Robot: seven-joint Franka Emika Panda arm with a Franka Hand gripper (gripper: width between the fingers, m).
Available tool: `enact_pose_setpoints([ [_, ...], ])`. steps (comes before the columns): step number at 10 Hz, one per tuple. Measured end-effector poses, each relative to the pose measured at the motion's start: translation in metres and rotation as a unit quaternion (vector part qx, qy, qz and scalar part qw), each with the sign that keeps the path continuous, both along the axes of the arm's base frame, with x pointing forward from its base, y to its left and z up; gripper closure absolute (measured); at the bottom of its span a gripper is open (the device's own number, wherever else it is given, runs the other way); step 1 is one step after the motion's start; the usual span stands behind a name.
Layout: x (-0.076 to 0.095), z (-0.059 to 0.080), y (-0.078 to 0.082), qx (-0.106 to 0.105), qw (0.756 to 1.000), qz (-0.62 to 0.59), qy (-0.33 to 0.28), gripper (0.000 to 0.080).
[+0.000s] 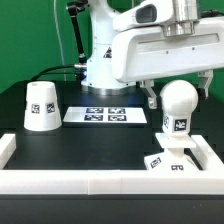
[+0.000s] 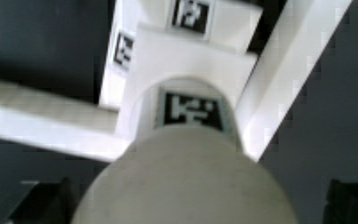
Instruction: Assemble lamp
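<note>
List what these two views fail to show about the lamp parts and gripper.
- Exterior view: whether the bulb is seated in the base; the joint is too small.
- Wrist view: the gripper, its fingertips cut off at the bottom edge.
- Wrist view: the base, cut off by the top edge and partly hidden behind the blurred bulb.
- The shade is outside the wrist view.

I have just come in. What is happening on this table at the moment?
A Panda arm is putting a lamp together. Its end effector hangs around the bulb, with the fingers open on either side and a small gap to each. The bulb stands upright on the base block, at the exterior view's right; whether it is fully seated cannot be told. The shade stands alone at the exterior view's left, not yet mounted. The marker board lies between them.
</note>
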State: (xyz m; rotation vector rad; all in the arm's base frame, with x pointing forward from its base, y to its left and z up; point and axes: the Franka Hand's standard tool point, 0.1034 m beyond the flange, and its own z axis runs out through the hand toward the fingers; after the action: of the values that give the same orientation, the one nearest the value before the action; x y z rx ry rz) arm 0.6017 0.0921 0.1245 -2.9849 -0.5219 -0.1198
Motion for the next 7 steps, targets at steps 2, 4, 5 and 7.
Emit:
enact_pose_setpoints([
  [2, 0.000, -0.001, 0.002, -0.006, 0.999, 0.009, 0.039, 0.0101],
  [4, 0.004, -0.001, 0.000, -0.006, 1.000, 0.008, 0.029, 0.0101],
  [5, 0.006, -0.001, -0.001, -0.006, 1.000, 0.008, 0.028, 0.0101],
  [7, 0.009, 0.003, -0.002, -0.005, 1.000, 0.007, 0.027, 0.0101],
])
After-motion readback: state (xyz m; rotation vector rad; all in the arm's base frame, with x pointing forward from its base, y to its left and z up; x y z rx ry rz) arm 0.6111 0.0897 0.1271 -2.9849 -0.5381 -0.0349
